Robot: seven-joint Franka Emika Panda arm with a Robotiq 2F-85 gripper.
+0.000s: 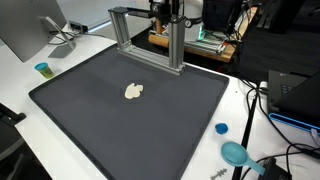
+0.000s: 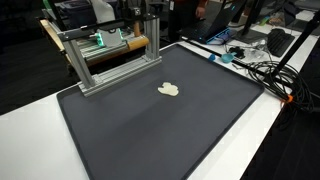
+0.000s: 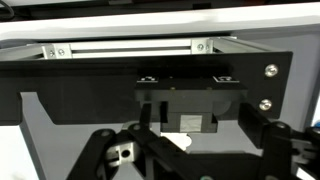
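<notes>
Plainly, the gripper (image 3: 188,150) stands with its black linked fingers spread wide in the wrist view, and nothing is clamped between them. Straight ahead of it is the aluminium frame (image 3: 125,47), a rig of ribbed silver bars with bolted black plates. In both exterior views this frame (image 1: 178,45) (image 2: 120,73) stands upright at the back edge of the dark mat (image 1: 100,130) (image 2: 170,140), a flat, matte, rounded-corner sheet on a white table (image 1: 20,85). A small cream lump (image 1: 134,91) (image 2: 168,89), soft and irregular in outline, lies on the mat well apart from the frame. In an exterior view a round blue cap (image 1: 221,128) rests on the table just beside the mat's edge.
</notes>
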